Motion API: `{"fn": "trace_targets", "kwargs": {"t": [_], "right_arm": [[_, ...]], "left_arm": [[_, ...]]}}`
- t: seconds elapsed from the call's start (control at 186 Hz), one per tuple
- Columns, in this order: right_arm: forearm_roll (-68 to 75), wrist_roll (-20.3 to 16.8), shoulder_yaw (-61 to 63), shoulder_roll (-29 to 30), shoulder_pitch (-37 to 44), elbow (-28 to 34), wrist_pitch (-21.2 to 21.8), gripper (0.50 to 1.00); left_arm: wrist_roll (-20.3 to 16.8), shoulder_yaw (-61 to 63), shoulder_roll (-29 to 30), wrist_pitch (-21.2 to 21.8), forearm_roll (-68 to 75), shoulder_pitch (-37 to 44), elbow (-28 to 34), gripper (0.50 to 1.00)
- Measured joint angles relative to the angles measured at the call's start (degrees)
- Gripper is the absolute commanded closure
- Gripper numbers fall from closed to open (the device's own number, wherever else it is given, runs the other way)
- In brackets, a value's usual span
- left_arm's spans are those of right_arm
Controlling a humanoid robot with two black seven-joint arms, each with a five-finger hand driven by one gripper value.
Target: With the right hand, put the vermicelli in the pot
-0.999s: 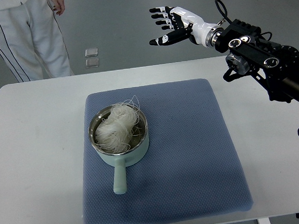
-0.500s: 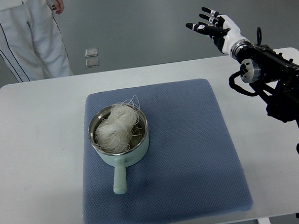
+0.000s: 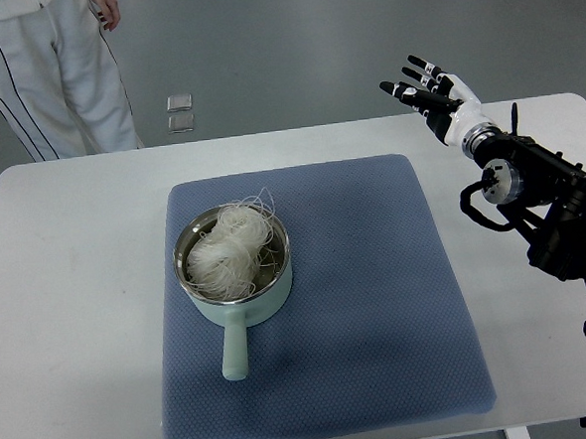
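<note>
A pale green pot with a steel inside stands on the left half of the blue mat, its handle pointing toward the near edge. A white bundle of vermicelli lies inside the pot, a few strands hanging over the rim. My right hand hovers above the table's far right edge, well away from the pot, fingers spread and holding nothing. Its black arm runs in from the right edge. The left arm is out of view.
The mat lies on a white table. A person in white trousers stands beyond the table's far left corner. Two small square plates are set in the grey floor behind the table.
My right hand has drawn back to the right and come down toward the table's far right edge, staying open. The pot and vermicelli have not moved.
</note>
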Motion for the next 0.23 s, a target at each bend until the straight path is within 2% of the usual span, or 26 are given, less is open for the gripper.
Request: {"fn": "trace_targets", "kwargs": {"t": [0.231], "right_arm": [[0.00,0.27,0.08,1.03,-0.73,0.00,-0.03,0.576]], "left_arm": [[0.00,0.00,0.00,0.00,0.00,0.06,0.01,0.500]]}}
